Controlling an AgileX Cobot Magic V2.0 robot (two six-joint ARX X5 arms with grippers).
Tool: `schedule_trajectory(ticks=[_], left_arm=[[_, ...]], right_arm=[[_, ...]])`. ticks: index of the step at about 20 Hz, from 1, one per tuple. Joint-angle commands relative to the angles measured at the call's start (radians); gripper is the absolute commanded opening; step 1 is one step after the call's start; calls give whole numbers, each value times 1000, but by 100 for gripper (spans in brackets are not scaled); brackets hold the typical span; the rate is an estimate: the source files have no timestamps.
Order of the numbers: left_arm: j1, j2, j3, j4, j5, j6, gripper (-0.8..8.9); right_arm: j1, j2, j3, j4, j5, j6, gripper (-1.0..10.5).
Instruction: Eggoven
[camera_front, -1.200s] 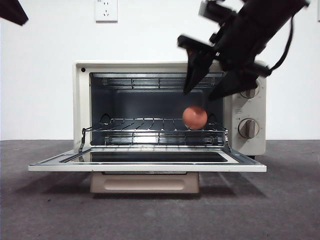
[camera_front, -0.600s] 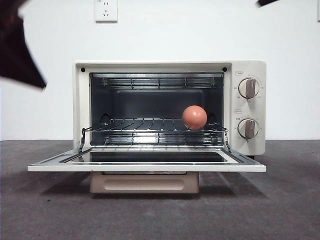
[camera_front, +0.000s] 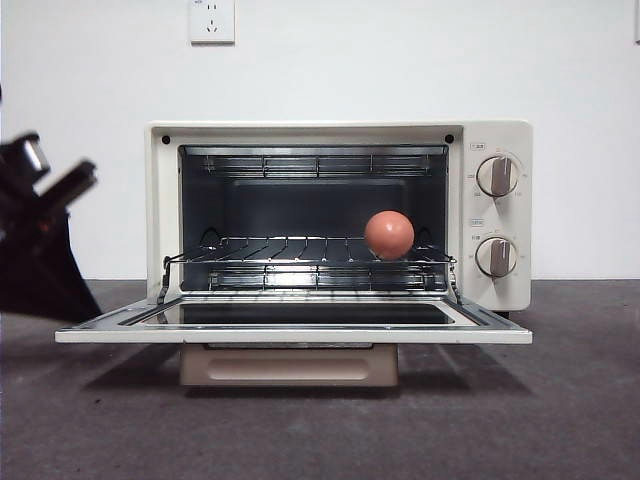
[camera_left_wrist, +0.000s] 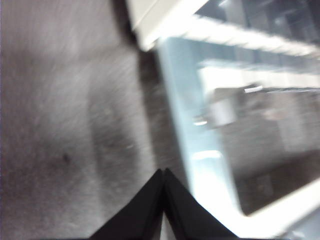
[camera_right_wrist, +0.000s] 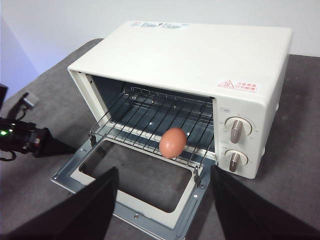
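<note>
The cream toaster oven (camera_front: 500, 135) stands with its door (camera_front: 290, 335) folded down flat. The reddish-brown egg (camera_front: 389, 234) rests on the wire rack (camera_front: 280, 250), at the right end near the front, and shows in the right wrist view (camera_right_wrist: 173, 142) too. My left gripper (camera_left_wrist: 163, 174) is shut and empty, low beside the door's left corner; it is the dark shape at the left edge of the front view (camera_front: 82, 303). My right gripper (camera_right_wrist: 164, 172) is open and empty, held high in front of the oven (camera_right_wrist: 200, 55), out of the front view.
Two round knobs (camera_front: 497, 176) sit on the oven's right panel. The oven stands on a dark grey table (camera_front: 560, 400) against a white wall with a socket (camera_front: 212, 20). The left arm (camera_right_wrist: 25, 140) is low over the table beside the door.
The right arm has pulled up and out of the front view, leaving the egg on the rack. The left arm has come down from the top left to beside the door's left corner.
</note>
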Motion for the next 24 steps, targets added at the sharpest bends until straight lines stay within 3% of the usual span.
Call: schedule_trajectory(ticks=[1,3,14,20,24], left_arm=[[-2,58,3,31,5,5,6],[-5,90,3,55,10,5,6],[13,152,3,76,307,13,6],[83,152,4,254,480,-139,6],[101,152,5,518,484,-315,6]], right_arm=[[9,5,16,-10,5,-4,295],[9,5,16,-19,6,-4,295],[9,6,16,-22,49,-4,295],[9,6,16,-23,49,-3,295],[9,6,16,-23,49,9,295]])
